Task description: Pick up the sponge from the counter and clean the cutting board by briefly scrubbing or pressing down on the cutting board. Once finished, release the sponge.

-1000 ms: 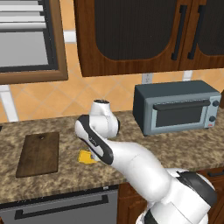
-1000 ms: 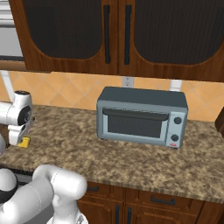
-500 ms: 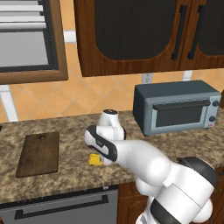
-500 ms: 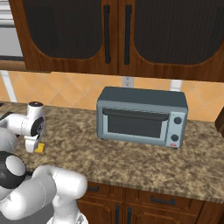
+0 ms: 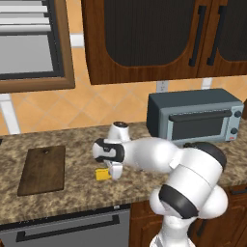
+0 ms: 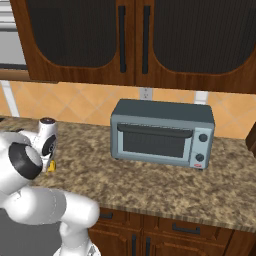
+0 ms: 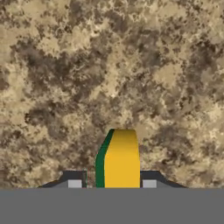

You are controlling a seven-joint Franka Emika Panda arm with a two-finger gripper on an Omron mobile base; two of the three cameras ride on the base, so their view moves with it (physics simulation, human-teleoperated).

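Sponge [image 7: 118,159] between tool [image 7: 112,183] tips, cutting board [image 5: 42,169] apart, counter [image 5: 72,193] edge nr

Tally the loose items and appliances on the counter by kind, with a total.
Sponge: 1
Cutting board: 1
Toaster oven: 1
Total: 3, all on the counter
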